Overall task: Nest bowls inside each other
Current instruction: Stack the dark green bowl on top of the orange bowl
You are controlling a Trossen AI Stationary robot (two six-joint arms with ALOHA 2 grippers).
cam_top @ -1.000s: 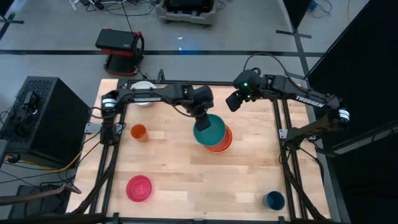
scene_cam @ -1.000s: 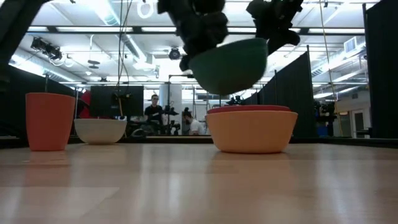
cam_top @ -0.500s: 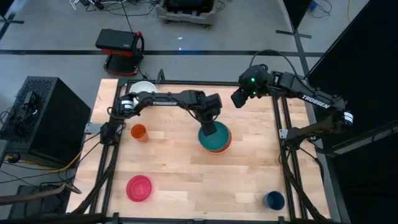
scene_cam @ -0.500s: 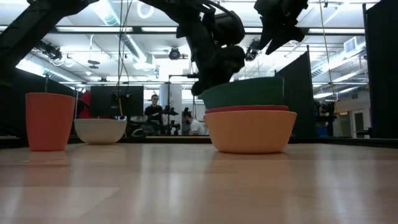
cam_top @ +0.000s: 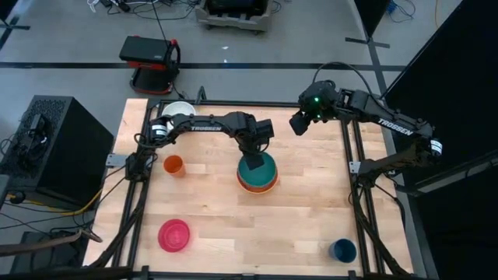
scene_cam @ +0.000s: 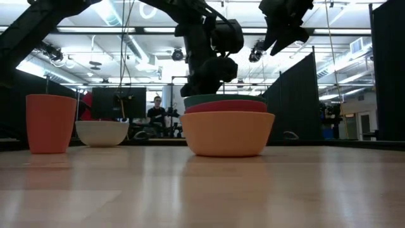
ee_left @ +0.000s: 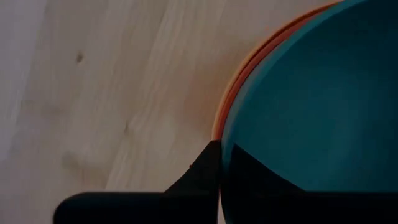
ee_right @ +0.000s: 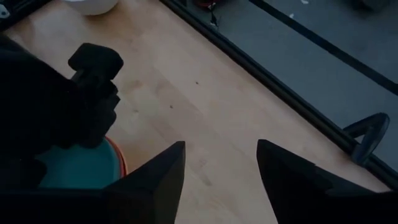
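**Teal bowl seated, and the stack slides toward the table's middle**

Going left to right in the high view: the magenta-pink bowl (cam_top: 173,235) sits near the front left corner, the small orange cup (cam_top: 173,165) stands further back on the left, and the white bowl (cam_top: 179,110) rests at the back edge; none of these has moved.

In the middle, the left gripper (cam_top: 254,155) is pinched tight on the rim of the teal bowl (cam_top: 257,168). A second ago that bowl hung tilted in the air above the stack. Now it sits level inside the red-orange bowl (scene_cam: 225,106), which sits in the light orange bowl (scene_cam: 228,133). The whole stack has also shifted a little leftward across the table since half a second ago, apparently dragged along by the grip on the rim.

To the right, the right gripper (cam_top: 299,123) hovers above the back of the table with its fingers partly open and nothing between them. The dark blue cup (cam_top: 342,250) stands at the front right corner.

So three of the five bowls are nested; white and magenta-pink remain.
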